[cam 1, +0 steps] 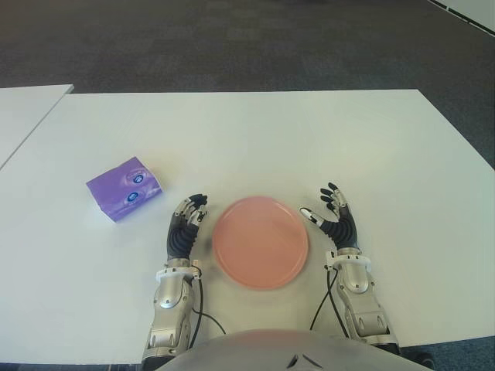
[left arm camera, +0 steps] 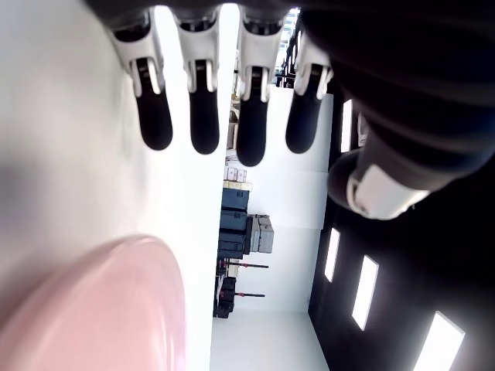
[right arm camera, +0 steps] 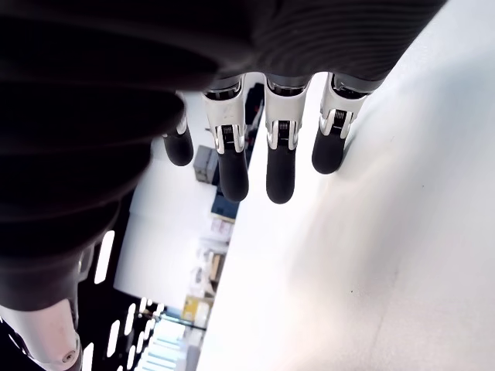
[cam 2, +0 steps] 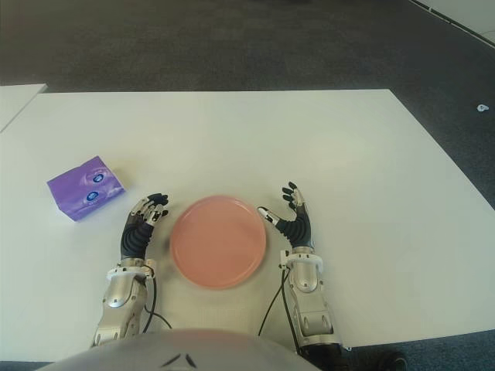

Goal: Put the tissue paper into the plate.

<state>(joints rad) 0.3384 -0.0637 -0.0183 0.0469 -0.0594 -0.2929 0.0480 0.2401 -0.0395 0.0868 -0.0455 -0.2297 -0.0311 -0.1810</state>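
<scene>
The robot's left hand (cam 1: 188, 224) is hovering just to the left of a pink plate (cam 1: 260, 241), its fingers (left arm camera: 203, 116) hanging loose and slightly parted, gripping nothing. The right hand (cam 1: 334, 218) is sitting just to the right of the plate, fingers spread and thumb angled toward the rim, also gripping nothing. Whether either hand is touching the surface below cannot be told.

The plate is lying between the two hands on a white bench (cam 1: 255, 139), close to the robot's body, and nothing is lying in it.

Farther out, well to the left of the left hand and a little farther from the robot, a purple pack of tissue paper (cam 1: 124, 188) is lying on the bench, turned at an angle, with two small round blue marks on its upper face. It is standing apart from both hands and from the plate.

Judging from this, the task is only beginning: the pack is not yet grasped, and reaching it, picking it up and carrying it to the plate all remain. The left hand is the nearer one for that reach.
</scene>
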